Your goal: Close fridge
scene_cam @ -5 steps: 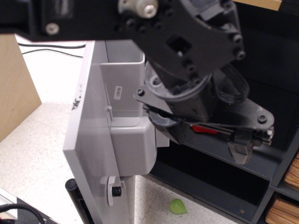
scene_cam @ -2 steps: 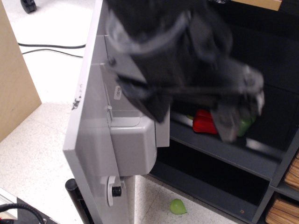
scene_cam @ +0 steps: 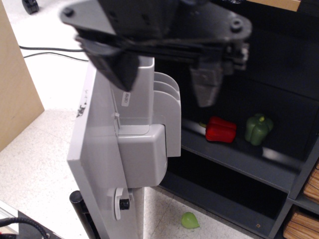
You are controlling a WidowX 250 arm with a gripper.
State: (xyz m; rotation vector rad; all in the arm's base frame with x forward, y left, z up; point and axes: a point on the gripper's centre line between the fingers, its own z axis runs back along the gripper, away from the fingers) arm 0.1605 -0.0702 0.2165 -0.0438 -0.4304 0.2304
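— So, what does the one view give you?

— The fridge fills the right half, its light-grey door swung wide open, edge-on to the camera, with the moulded bins on its inner face showing. Right of the door, on a dark shelf inside, sit a red pepper and a green pepper, a little apart from each other.

— And your hand?

— My hand hangs above the door's top edge, one finger dropping inside toward the shelves, the other over the door's top. I'd call the spread wide, gripping nothing.

— What could go wrong from here?

— I judge the close hasn't begun. If I push with the right finger inside the door's swing, it could be pinched against the frame. Pushing high on the door might also tip the light fridge rather than turn the hinge.

— Anything else near?

— A small green thing lies on the speckled floor below the door; it could jam the closing edge.
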